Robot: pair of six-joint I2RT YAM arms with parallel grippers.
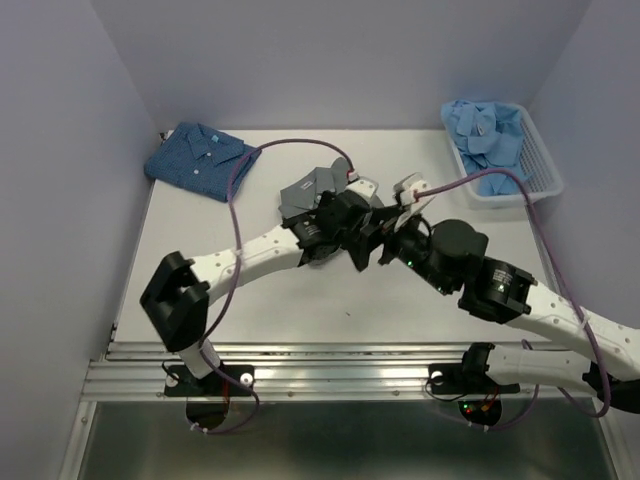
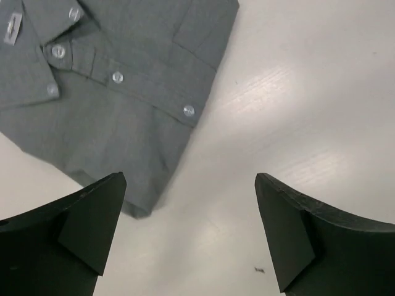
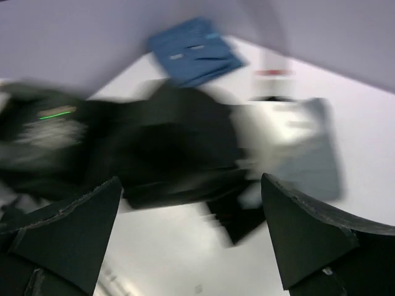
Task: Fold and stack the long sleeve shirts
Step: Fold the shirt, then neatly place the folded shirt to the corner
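A folded dark grey shirt (image 2: 92, 117) lies near the middle of the table (image 1: 300, 300), a little toward the far side. In the left wrist view its button placket runs on a diagonal from upper left to lower right, with the collar end at the upper left. From overhead the left arm covers part of it.

The left gripper (image 2: 190, 185) hangs over bare tabletop just beside the shirt's lower corner. Its fingers (image 2: 92, 216) are spread wide with nothing between them, and the left one sits close to the cloth edge. It does not touch the cloth.

The right gripper (image 3: 190, 185) is also spread apart and empty. Its camera view is badly blurred, looking across the left arm toward the grey shirt.

A folded dark blue shirt (image 1: 200, 160) rests at the far left corner, well apart from the grey one. Its long axis runs roughly left to right and its collar points toward the back wall.

Crumpled light blue shirts (image 1: 485, 130) fill a white basket (image 1: 545, 165) at the far right.
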